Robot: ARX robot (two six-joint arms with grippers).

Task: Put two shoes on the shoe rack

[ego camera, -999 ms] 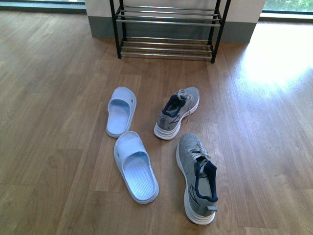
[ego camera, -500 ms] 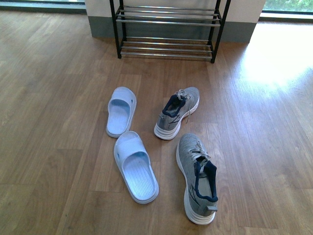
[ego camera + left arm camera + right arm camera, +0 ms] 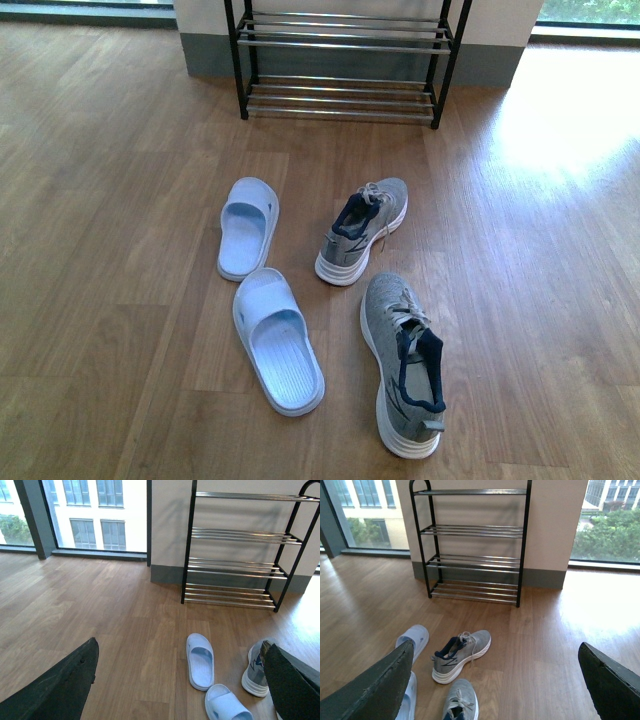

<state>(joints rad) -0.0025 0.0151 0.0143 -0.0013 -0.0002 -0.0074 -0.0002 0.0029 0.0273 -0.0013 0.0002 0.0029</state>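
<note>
The left claw (image 3: 178,645) is spread wide and holds nothing. Its dark fingers (image 3: 65,685) show only as wedges at the lower corners of the left wrist view. One finger covers the front of the farther sneaker (image 3: 256,669), a grey knit shoe with navy lining and a thick white sole. The right claw (image 3: 495,647) is also spread wide and empty. In its wrist view, the nearer sneaker (image 3: 461,705) of the same grey knit is cut off by the frame edge. A finger there hides most of what is probably a pale blue plastic slide (image 3: 406,705).

Both sneakers lie on the brown wooden plank floor (image 3: 120,200), below and well apart from either claw, with neither arm in the front view. The two are near each other but apart, just right of the two slides. The black-framed shoe rack with chrome rods (image 3: 340,60) stands beyond them against the wall. Its upper tiers are cut off in the front view.
</note>
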